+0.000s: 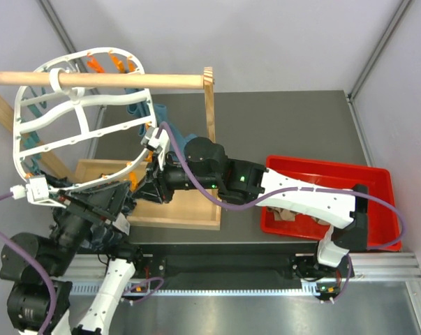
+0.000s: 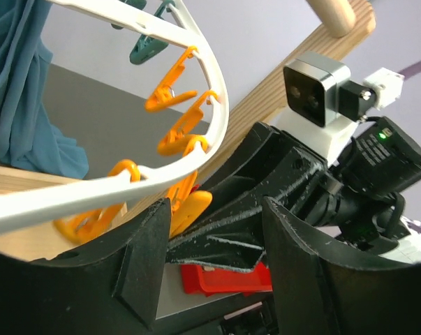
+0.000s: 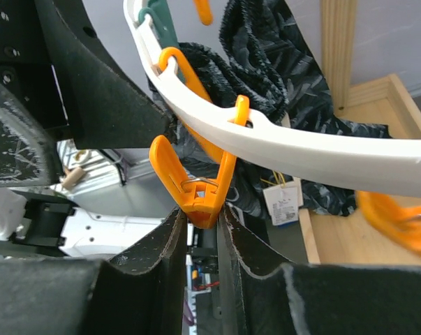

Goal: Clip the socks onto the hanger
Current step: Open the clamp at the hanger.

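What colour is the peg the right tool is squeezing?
The peg is orange, clearest in the right wrist view.

hanger [image 1: 16, 132]: just one was up
red bin [image 1: 378, 188]: one
wooden tray [image 1: 196, 209]: also one
teal cloth [image 2: 21, 105]: one
arms: two, left arm [image 1: 77, 223] plus right arm [image 1: 301, 199]

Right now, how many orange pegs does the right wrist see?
4: one orange peg pinched by the right gripper, one up-left on the hanger rim, one cut off at top, one blurred rightmost. Others may be hidden.
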